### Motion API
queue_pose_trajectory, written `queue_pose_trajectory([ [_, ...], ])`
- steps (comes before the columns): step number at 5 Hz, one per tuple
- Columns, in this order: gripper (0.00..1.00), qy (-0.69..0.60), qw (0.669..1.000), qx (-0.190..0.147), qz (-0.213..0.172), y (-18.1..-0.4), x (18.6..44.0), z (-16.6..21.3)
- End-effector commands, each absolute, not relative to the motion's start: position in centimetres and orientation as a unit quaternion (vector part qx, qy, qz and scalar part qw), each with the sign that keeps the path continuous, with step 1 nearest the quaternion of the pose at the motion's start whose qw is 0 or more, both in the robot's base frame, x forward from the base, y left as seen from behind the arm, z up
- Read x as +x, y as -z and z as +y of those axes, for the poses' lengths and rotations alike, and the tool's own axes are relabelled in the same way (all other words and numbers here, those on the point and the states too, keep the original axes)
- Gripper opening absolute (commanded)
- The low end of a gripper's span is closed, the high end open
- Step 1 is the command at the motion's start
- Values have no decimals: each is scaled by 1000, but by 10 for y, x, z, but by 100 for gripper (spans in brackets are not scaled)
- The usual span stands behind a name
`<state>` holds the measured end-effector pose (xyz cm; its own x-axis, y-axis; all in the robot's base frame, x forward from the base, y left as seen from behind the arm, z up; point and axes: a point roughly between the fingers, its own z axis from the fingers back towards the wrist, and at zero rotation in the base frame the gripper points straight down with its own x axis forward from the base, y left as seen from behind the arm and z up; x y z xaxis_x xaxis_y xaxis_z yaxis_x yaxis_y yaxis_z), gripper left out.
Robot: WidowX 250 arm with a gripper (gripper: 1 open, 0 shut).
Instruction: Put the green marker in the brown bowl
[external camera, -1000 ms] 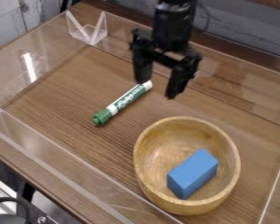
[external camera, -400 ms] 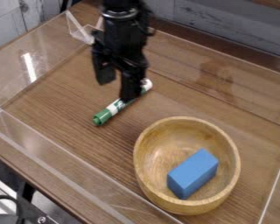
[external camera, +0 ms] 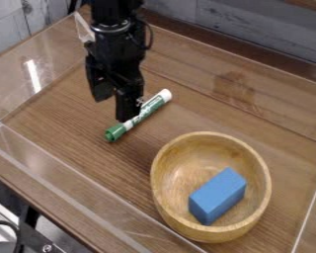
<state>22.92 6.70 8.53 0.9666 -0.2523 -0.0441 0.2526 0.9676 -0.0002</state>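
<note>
The green marker (external camera: 137,116) lies flat on the wooden table, its white barrel pointing up-right and its green cap down-left. My gripper (external camera: 111,96) hangs just left of the marker's middle, pointing straight down, fingers open with nothing between them. The left fingertip stands clear of the table's marker; the right one is close beside the barrel. The brown bowl (external camera: 174,194) sits at the lower right, a little apart from the marker's capped end.
A blue rectangular block (external camera: 217,195) lies inside the bowl. Clear acrylic walls (external camera: 29,158) fence the table on the left and front. A clear plastic stand (external camera: 84,30) sits at the back left, behind the arm.
The gripper has moved left and slightly toward the camera, from right of the marker's tip, across it, to its left side, and has sunk a little. It stays open. Marker and bowl are unmoved.
</note>
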Motion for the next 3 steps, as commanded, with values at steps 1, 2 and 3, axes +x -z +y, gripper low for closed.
queue_pose_trajectory([
  [1,100,130,991,9,0,-86,235,73],
  [2,100,133,991,6,-2,-76,236,76],
  [3,100,136,991,3,-4,-66,237,79],
])
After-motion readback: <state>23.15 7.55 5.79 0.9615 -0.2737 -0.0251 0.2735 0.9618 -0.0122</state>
